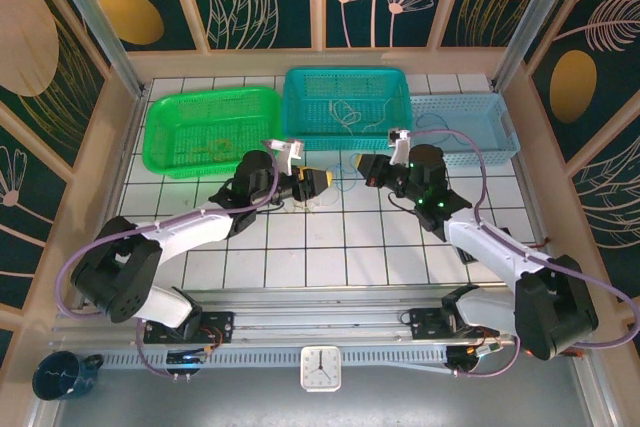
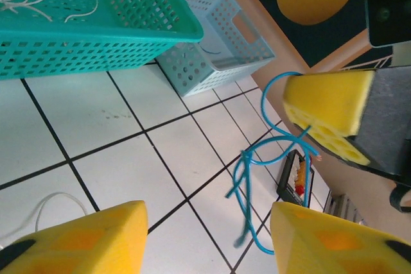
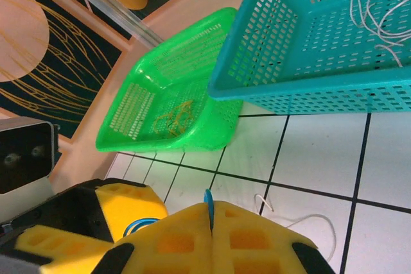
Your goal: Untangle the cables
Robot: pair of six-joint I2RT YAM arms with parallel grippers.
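One blue cable hangs above the counter, pinched in the right fingers, which are pressed together on it. Its loops dangle between the spread left fingers. One white cable lies on the tiles beneath. Further white cables sit in the teal basket.

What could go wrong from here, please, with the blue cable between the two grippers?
The right gripper pinches the blue cable, whose loops cross in what looks like a knot; pulling away could tighten it. The thin strand hangs near one pad of the open left gripper, so a close might miss it.
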